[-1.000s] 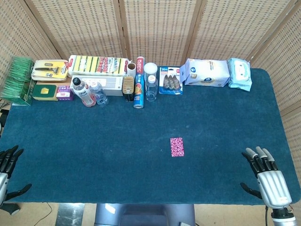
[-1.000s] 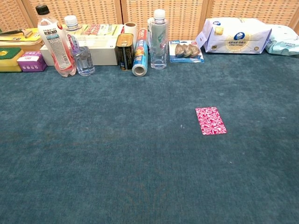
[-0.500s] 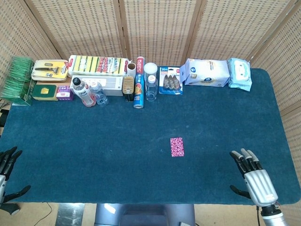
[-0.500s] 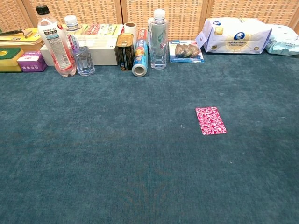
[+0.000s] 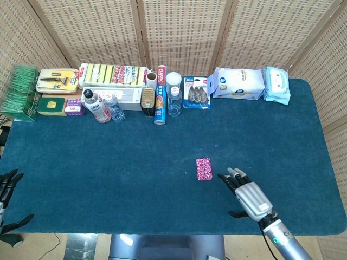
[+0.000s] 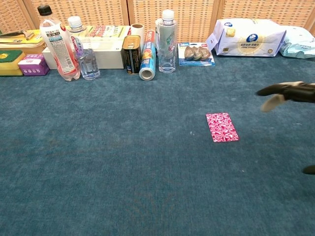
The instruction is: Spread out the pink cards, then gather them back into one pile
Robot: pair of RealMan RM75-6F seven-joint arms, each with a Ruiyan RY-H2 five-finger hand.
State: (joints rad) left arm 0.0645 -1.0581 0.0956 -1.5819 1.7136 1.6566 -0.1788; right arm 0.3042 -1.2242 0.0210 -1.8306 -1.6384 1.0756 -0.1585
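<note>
Since a second ago, our right hand (image 5: pixel 248 194) has swept from the lower right corner of the head view toward the middle, and its fingertips (image 6: pixel 288 91) now poke into the right edge of the chest view. Our left hand (image 5: pixel 7 190) stays parked at the lower left edge of the head view, its fingers above the blue felt-covered table (image 5: pixel 108 162).

We see the small stack of pink patterned cards (image 5: pixel 204 169) lying flat as one neat pile just right of centre in the head view, untouched, with bare felt around it. That open space suits the spreading step, which we judge has not begun.

Our right hand hovers palm down just beside the pile, on its right, not touching it; its fingers are extended and slightly apart, holding nothing, and they point toward the upper left of the frame. Our left hand's fingers are likewise apart and empty.

Bottles, a foil roll, sponges and wipes packets line the top of both views, well apart from the cards.
</note>
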